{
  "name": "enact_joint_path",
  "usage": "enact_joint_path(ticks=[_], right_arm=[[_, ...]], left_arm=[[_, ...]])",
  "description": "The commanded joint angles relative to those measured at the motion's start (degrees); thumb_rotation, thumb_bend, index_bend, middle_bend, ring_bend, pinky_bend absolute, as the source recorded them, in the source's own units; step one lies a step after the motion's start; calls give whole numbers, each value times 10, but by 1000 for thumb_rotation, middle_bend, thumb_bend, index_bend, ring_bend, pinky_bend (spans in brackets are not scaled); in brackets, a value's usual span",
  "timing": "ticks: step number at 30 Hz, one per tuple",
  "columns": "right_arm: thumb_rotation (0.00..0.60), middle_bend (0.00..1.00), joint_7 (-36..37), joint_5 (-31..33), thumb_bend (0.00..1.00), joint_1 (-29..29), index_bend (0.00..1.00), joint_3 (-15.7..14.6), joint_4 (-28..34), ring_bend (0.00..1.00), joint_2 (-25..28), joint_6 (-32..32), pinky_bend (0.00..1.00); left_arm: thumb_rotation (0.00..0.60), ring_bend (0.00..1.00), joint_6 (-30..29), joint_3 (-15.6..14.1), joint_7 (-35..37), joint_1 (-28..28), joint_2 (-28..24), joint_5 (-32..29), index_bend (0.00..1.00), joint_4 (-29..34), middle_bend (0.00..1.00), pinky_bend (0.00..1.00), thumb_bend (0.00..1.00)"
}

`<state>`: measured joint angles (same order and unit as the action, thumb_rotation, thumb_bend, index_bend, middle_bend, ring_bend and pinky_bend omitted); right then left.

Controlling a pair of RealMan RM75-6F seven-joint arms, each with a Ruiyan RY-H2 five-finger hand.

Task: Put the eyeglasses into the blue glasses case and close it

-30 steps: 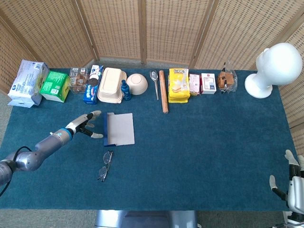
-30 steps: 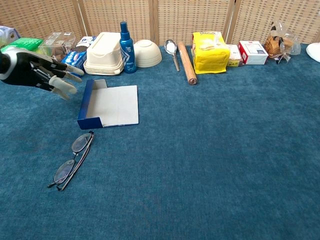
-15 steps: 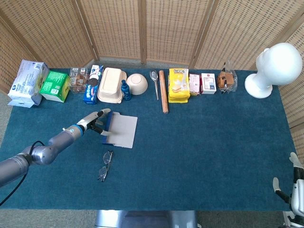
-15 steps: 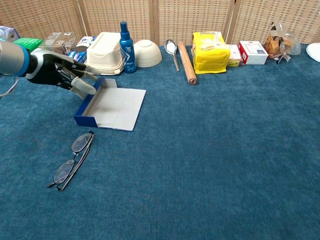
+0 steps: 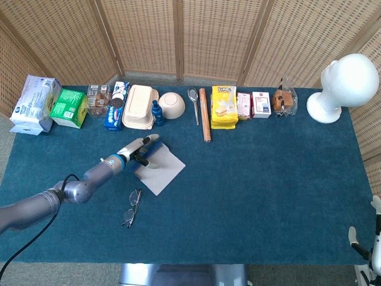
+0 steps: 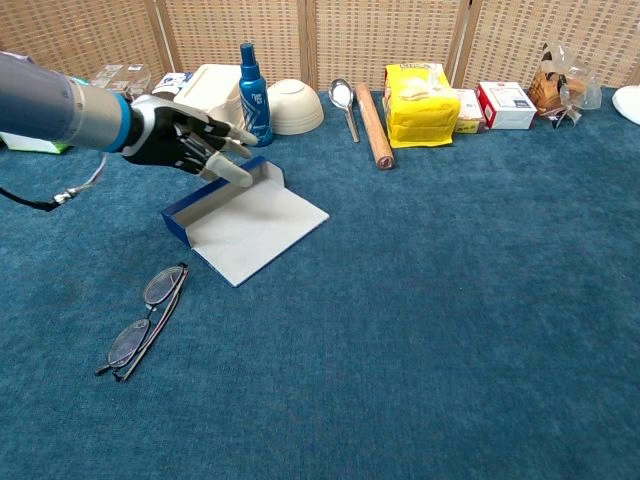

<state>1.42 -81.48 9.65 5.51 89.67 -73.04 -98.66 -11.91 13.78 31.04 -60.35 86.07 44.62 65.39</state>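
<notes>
The blue glasses case (image 5: 161,171) lies open on the teal cloth, its pale lid flat and turned at a slant, also in the chest view (image 6: 252,222). My left hand (image 5: 140,152) reaches over the case's blue tray end with fingers spread, its fingertips (image 6: 232,172) touching the tray's far edge; it holds nothing. The eyeglasses (image 5: 131,207) lie folded on the cloth in front of the case, clear of the hand (image 6: 146,322). Only finger slivers of my right hand (image 5: 375,250) show at the bottom right corner of the head view, apart and holding nothing.
Along the table's back edge stand a tissue pack (image 5: 34,102), green box (image 5: 68,107), beige lunch box (image 5: 140,106), blue bottle (image 6: 250,82), bowl (image 5: 171,105), spoon, rolling pin (image 5: 205,114), yellow pack (image 5: 224,107) and a white mannequin head (image 5: 345,84).
My left hand has moved right onto the case and pushed it; the case has slid right and swung round so its lid now points toward the front right. The eyeglasses have not moved.
</notes>
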Motion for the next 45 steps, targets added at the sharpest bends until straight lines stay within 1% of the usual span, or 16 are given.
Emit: enact_joint_path(ticks=[1,11,15,27,32,35,39,42,43,45], right_arm=[[600,189,0,0,387,2,5,0,1,0,1,-1,48],[600,189,2,0,387,4,3,2,2,0,1,1,55],[600,188,4,0,387,7,3,3,1,0,2,-1,54],[600,189,6,-3,386,7,0,5,1,0,2,2,55],[600,189,5,-5,387,7,0,5,2,0,2,2,55],[600,188,6,-5,386,8,0,5,2,0,2,1,54],[600,189,5,-5,386,6,0,6,4,0,4,4,55],[600,189,4,-5,386,4,0,8,4,0,4,7,55],[600,189,3,-7,387,1,0,9,4,0,3,10,55],[600,189,1,-7,387,-2,0,10,4,0,2,14,55]], left_arm=[[600,0,-5,5,-7,-9,10,-2,0,5,45,146,141],[600,0,-3,16,-27,-21,21,12,0,25,46,142,141],[600,0,5,27,-33,-20,21,29,0,42,47,133,141],[600,0,40,60,-46,22,-19,97,0,121,52,116,140],[600,0,38,72,-52,39,-24,120,0,135,53,108,142],[600,0,19,74,-64,43,-23,137,0,133,52,98,142],[600,0,-71,66,-119,53,-26,196,6,133,53,60,144],[600,0,-139,52,-166,63,-30,248,43,137,55,21,147],[600,0,-176,37,-201,69,-38,292,59,141,57,10,149],[600,0,-222,20,-220,83,-45,334,79,149,61,1,153]])
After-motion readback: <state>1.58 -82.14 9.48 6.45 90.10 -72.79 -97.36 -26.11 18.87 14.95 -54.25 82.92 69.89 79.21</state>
